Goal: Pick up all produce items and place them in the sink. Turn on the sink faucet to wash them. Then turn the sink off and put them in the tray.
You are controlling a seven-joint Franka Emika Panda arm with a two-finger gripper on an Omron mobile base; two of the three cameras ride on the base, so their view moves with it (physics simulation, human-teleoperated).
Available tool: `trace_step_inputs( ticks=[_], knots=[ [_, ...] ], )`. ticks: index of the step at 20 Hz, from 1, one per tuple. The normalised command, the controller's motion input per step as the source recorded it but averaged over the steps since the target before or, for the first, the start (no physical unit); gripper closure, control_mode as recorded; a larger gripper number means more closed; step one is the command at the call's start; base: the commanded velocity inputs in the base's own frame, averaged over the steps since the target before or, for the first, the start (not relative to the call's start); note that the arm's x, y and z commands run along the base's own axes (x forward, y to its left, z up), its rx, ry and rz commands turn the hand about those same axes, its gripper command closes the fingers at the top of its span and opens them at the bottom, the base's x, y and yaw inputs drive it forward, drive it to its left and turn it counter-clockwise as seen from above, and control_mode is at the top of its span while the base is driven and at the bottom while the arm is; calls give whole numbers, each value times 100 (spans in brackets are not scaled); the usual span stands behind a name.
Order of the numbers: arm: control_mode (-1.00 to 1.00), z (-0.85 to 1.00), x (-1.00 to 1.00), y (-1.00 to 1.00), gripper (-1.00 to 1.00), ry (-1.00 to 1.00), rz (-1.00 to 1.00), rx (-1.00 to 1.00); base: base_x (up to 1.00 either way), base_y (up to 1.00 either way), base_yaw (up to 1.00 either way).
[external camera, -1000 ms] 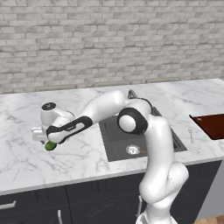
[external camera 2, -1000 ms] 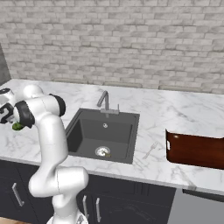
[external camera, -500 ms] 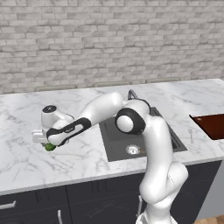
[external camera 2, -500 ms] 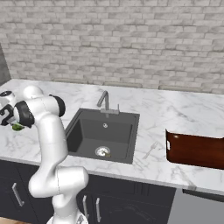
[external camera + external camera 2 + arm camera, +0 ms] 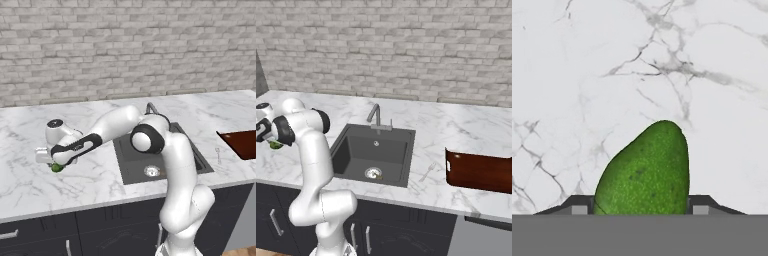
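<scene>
The claw (image 5: 56, 165) hangs low over the marble counter (image 5: 30, 185), arm barely shifted since a second ago; the green fruit (image 5: 644, 172) sits between its fingertips (image 5: 579, 205) — whether they grip it, I cannot tell.

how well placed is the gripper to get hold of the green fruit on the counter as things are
Probably yes. The gripper is already down over the green fruit, with one dark fingertip on each side and bare marble counter around it. Nothing blocks it; the jaws do not yet look shut on it.

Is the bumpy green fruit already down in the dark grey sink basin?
No, the bumpy green fruit lies on the white marble counter between the jaws.
</scene>
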Motion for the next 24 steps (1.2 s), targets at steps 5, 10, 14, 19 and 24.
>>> trace_step_inputs(
  ticks=[5, 10, 14, 19, 24],
  knots=[
    [-100, 17, -11, 0, 100, -1, -1, -1, 0, 0, 0],
    [-100, 41, -14, -17, 100, -5, -2, -2, 0, 0, 0],
    [-100, 35, -8, -31, 100, -6, -2, -2, 0, 0, 0],
    [-100, 25, -11, -48, 100, -9, -3, -1, 0, 0, 0],
    [-100, 21, -12, -60, 100, -12, -3, 0, 0, 0, 0]
  ],
)
